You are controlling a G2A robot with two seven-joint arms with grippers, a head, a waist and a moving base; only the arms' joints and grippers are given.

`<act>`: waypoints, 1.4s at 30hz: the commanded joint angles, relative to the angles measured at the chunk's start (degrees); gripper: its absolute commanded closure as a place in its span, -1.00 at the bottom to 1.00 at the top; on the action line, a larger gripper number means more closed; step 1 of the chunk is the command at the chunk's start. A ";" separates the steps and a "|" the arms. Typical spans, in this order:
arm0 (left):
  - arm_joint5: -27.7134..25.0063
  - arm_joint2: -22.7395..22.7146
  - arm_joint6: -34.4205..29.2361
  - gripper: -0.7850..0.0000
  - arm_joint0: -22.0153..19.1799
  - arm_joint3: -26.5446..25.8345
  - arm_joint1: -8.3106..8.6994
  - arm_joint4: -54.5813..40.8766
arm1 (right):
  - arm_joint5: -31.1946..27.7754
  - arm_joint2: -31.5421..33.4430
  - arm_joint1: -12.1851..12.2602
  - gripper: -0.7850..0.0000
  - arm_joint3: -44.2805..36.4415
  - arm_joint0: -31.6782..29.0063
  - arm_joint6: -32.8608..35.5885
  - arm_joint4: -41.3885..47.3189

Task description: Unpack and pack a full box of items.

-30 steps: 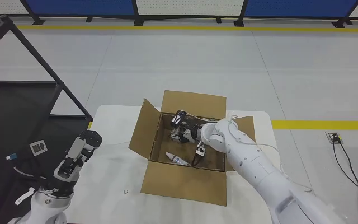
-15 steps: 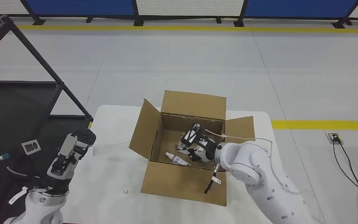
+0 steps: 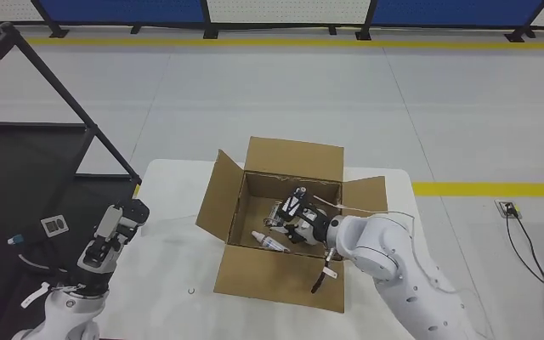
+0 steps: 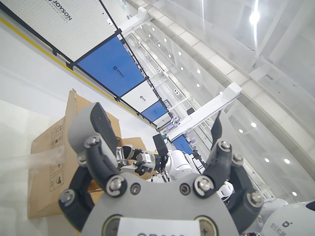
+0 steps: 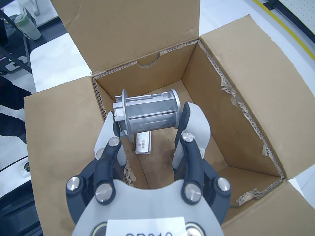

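Observation:
An open cardboard box (image 3: 280, 280) stands on the white table (image 3: 170, 255), all flaps folded out. My right gripper (image 3: 282, 217) hangs over the box's inside, shut on a grey metal flanged cylinder (image 5: 147, 116) held crosswise between its fingers (image 5: 194, 121). Below it, on the box floor, lies a small white tube (image 5: 142, 143), seen from above as (image 3: 269, 242). My left gripper (image 3: 127, 214) is raised near the table's left edge, well away from the box. In its own view the left gripper (image 4: 157, 121) stands open with nothing between its fingers, and the box (image 4: 49, 148) lies beyond.
A black frame (image 3: 51, 110) and dark stand are left of the table. A small ring-like bit (image 3: 194, 293) lies on the table in front of the box's left side. A green bottle (image 5: 27, 28) stands on a shelf off the table.
My right gripper has come from the box's back wall toward its middle with the cylinder in it, and the elbow has dropped. The left arm shifted slightly.

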 commanded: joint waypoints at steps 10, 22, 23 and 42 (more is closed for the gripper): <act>0.75 1.57 -1.53 -1.00 -1.25 0.65 0.41 0.20 | -12.96 31.02 5.50 1.00 -11.31 -17.12 -5.19 3.85; 1.94 3.99 -1.61 -1.00 -3.12 1.28 0.76 1.87 | -24.85 50.11 9.01 1.00 -3.26 -27.89 -3.52 3.32; 1.98 4.15 -1.50 -1.00 -3.14 1.23 0.78 1.98 | -25.35 49.58 9.23 1.00 -1.34 -27.24 -2.49 3.02; 2.81 5.56 1.93 -1.00 -1.98 -1.23 1.05 4.70 | -30.91 31.66 11.64 1.00 33.65 -8.64 -4.94 -5.25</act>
